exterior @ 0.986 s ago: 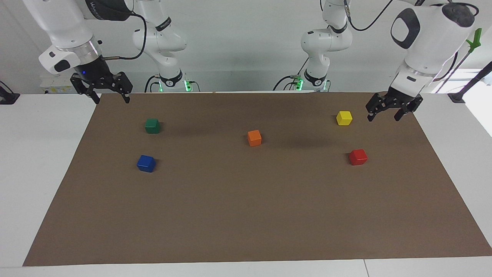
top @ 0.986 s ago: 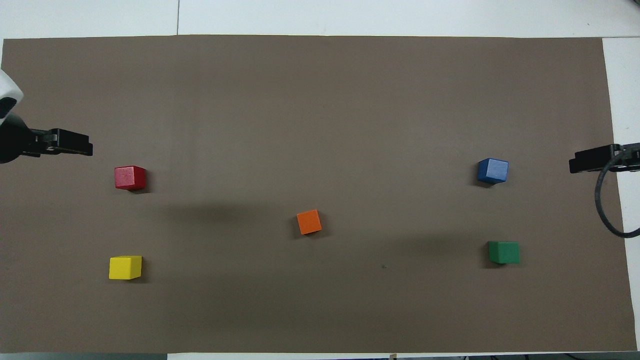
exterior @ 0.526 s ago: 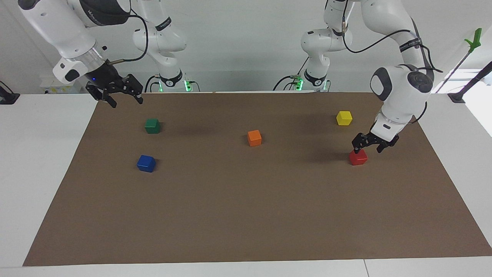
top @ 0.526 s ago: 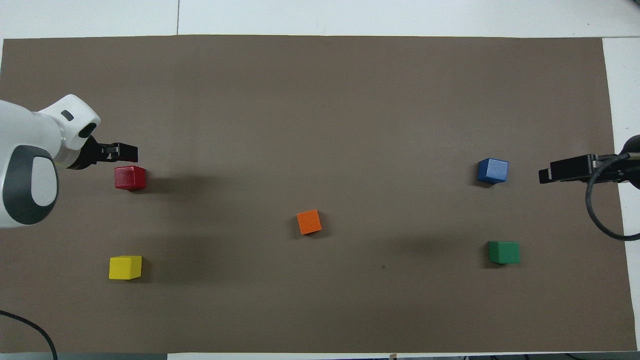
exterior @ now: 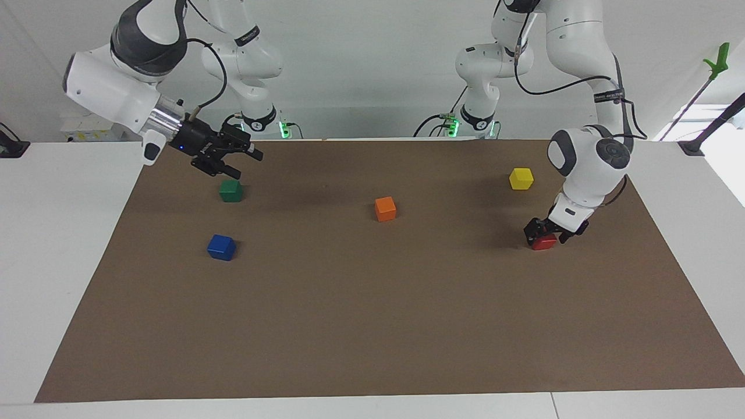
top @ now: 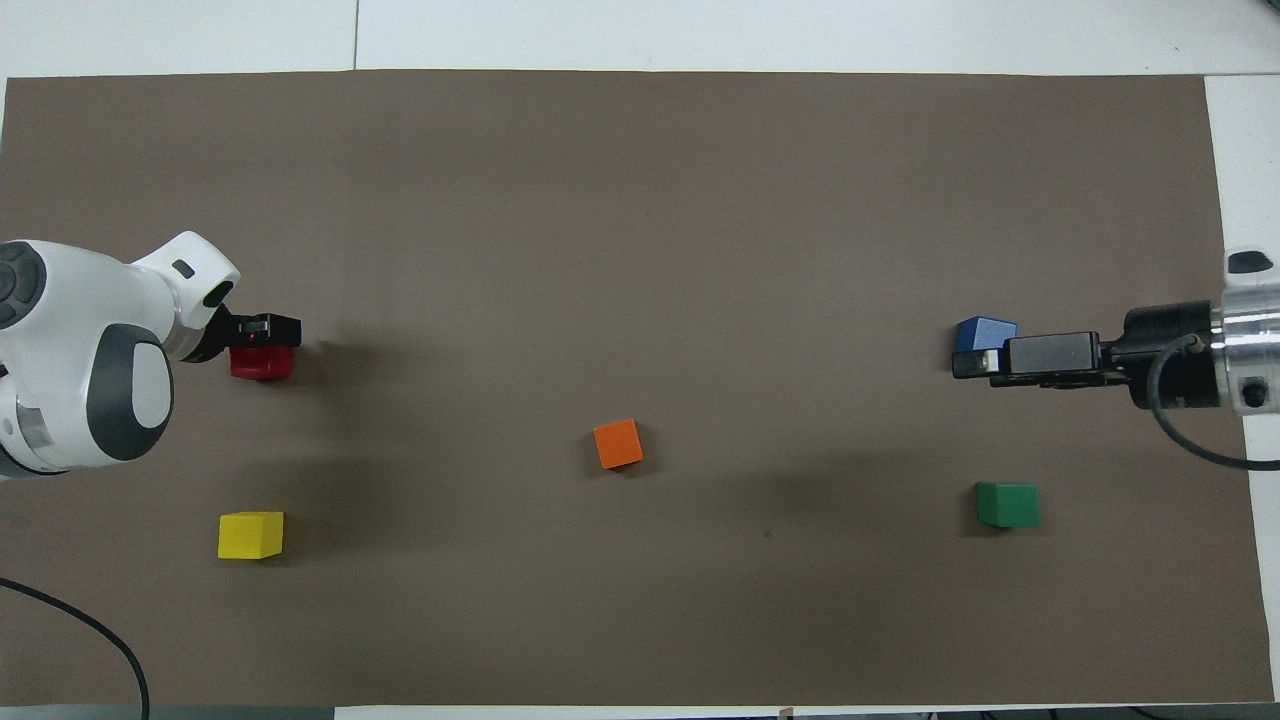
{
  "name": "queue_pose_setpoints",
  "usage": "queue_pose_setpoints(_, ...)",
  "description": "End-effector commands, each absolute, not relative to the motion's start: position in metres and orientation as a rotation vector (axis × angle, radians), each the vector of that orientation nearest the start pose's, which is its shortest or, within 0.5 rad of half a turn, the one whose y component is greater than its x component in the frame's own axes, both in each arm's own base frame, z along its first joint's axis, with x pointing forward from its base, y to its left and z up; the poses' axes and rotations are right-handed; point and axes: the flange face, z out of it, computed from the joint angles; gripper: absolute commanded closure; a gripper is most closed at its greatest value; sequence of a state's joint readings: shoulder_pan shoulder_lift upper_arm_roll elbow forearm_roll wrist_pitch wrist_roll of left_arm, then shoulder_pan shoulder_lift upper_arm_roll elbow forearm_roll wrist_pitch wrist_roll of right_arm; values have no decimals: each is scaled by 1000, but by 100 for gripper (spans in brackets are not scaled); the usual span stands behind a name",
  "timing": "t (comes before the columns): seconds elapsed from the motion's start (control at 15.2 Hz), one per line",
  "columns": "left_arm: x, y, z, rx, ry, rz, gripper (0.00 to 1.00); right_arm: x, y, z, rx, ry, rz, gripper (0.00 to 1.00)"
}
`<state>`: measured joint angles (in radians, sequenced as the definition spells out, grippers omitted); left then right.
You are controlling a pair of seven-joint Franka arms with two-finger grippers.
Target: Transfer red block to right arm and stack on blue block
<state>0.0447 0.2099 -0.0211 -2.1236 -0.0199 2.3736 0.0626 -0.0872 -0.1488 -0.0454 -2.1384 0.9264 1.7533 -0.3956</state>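
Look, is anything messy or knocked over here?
Nothing stands out. The red block, blue block, green, orange and yellow blocks sit flat and apart on the brown mat.

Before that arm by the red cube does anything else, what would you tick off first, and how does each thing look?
1. Left gripper down at the red block: ok, its fingers stand on either side of the block.
2. Left gripper open, not yet closed on the block: ok.
3. Red block flat on the brown mat: ok.
4. Fingers centred on the block: cannot tell, the gripper covers much of it.
5. Right gripper open and ready to receive: ok, it is in the air near the blue block.
6. Blue block bare on top for stacking: ok.
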Motion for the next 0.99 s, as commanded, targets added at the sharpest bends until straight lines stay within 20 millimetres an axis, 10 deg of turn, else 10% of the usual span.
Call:
queue_pose_setpoints(0.0,559,15,307,-3148,52,-54,17,477,6,452,-2054,39,-100,0)
queue_pose_setpoints(0.2,564,21,317,-3158,-20,6,100,468,25,442,-1848,78,-67,0)
queue_pose_setpoints(0.53,592,-35,418,-3160,-368,216,100,462,69,425,-1559,66,-16,0)
queue_pose_setpoints(0.92,531,-183,534,-3200,-984,347,100,446,133,431,-1293,68,35,0)
